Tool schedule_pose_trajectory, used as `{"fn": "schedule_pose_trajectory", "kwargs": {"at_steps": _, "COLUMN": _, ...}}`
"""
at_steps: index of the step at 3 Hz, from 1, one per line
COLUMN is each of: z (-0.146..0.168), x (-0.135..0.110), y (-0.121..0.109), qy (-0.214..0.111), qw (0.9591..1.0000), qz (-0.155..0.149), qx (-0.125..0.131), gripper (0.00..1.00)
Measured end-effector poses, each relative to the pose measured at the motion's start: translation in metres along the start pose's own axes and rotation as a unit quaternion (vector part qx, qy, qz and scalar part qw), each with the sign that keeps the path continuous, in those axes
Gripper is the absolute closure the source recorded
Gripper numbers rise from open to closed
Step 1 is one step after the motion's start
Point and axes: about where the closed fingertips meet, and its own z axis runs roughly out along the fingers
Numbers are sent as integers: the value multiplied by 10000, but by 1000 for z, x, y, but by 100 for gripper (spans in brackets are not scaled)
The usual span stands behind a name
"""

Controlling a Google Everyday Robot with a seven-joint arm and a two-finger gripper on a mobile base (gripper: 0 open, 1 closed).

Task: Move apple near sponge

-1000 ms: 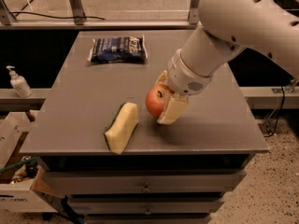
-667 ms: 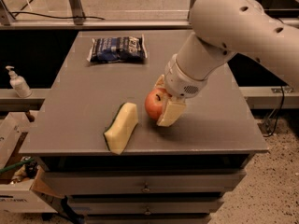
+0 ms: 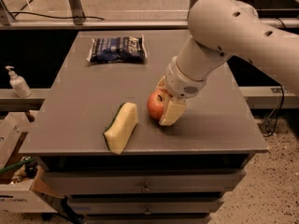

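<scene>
1. Gripper [image 3: 164,107]: opening around the apple [image 3: 155,105], low over the table [image 3: 74,101], right of centre.
2. Apple: just beside the sponge [image 3: 122,126], with a narrow gap between them. I cannot tell whether it rests on the surface.
3. Risk: if let go above the top, the round apple may roll towards the front edge.
4. Risk: carried further left, it would shove the sponge.

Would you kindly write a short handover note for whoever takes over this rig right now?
Gripper: opening around the apple, low over the table.
Sponge: lying near the table's front edge, beside the apple, with a gap between them.
Done: the apple is close to the sponge.
Left: release the apple, then withdraw the arm.
</scene>
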Motion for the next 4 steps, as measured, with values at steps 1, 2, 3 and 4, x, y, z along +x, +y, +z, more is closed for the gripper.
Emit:
{"fn": "schedule_pose_trajectory", "kwargs": {"at_steps": 1, "z": -3, "x": -1, "y": -1, "qy": 4, "qw": 10000, "qz": -3, "qx": -7, "gripper": 59}}
{"fn": "schedule_pose_trajectory", "kwargs": {"at_steps": 2, "z": 0, "x": -6, "y": 4, "qy": 46, "qw": 9999, "qz": -76, "qx": -114, "gripper": 36}}
{"fn": "schedule_pose_trajectory", "kwargs": {"at_steps": 3, "z": -3, "x": -7, "y": 4, "qy": 48, "qw": 9999, "qz": -78, "qx": -118, "gripper": 11}}
{"fn": "schedule_pose_trajectory", "kwargs": {"at_steps": 4, "z": -1, "x": -8, "y": 7, "qy": 97, "qw": 9997, "qz": -96, "qx": -182, "gripper": 0}}
